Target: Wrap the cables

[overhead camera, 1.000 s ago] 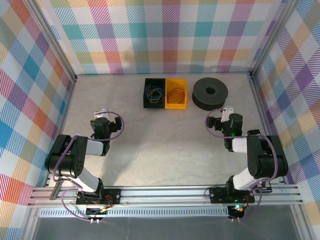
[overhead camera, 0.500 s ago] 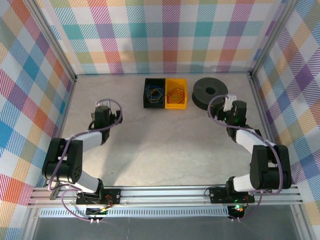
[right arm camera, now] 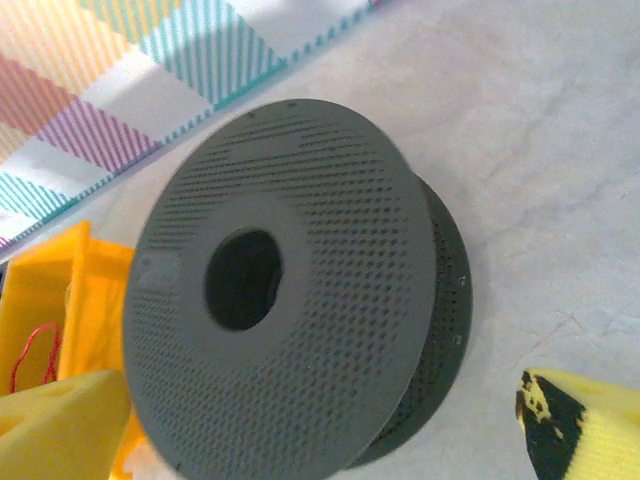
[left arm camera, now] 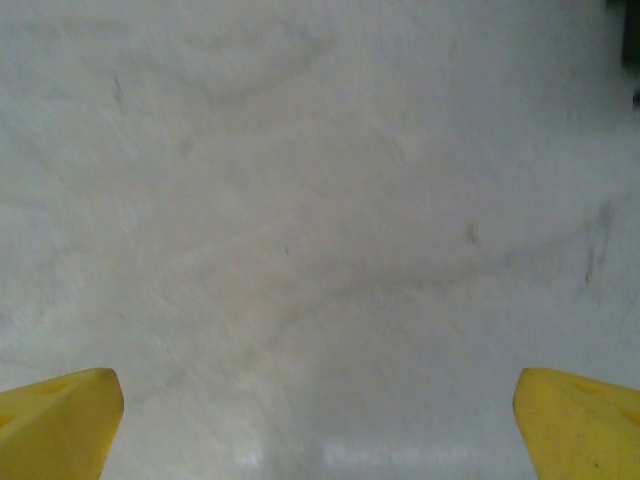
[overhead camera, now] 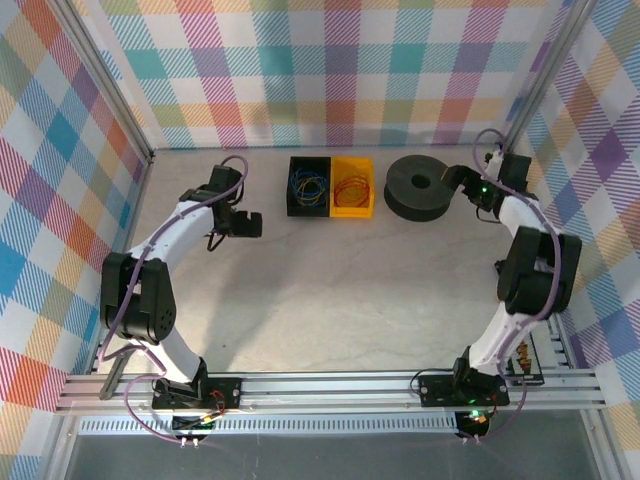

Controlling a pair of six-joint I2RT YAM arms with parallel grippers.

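both arms have swung out from their tucked poses near the table's middle toward the back of the workspace. seen from the top external camera, the left gripper now hangs over bare table just left of the black bin, while the right gripper has reached the right side of the black spool, just beside its rim. the red-orange wire lies coiled in the yellow bin, which sits between the black bin and the spool; blue and yellow wires fill the black bin.

on the left wrist camera, the left gripper is spread wide and empty, its yellow fingers at the picture's lower corners with nothing but pale table between them.

on the right wrist camera, the right gripper is likewise released, fingers wide apart and holding nothing. the spool looms close, its perforated flange and centre hole facing the lens, and past it the yellow bin shows a loop of the red-orange wire.

this looks like the approach step: nothing is grasped or wound yet. the right arm seems set to steady the spool, and the left still needs to travel over the black bin to fetch the wire.
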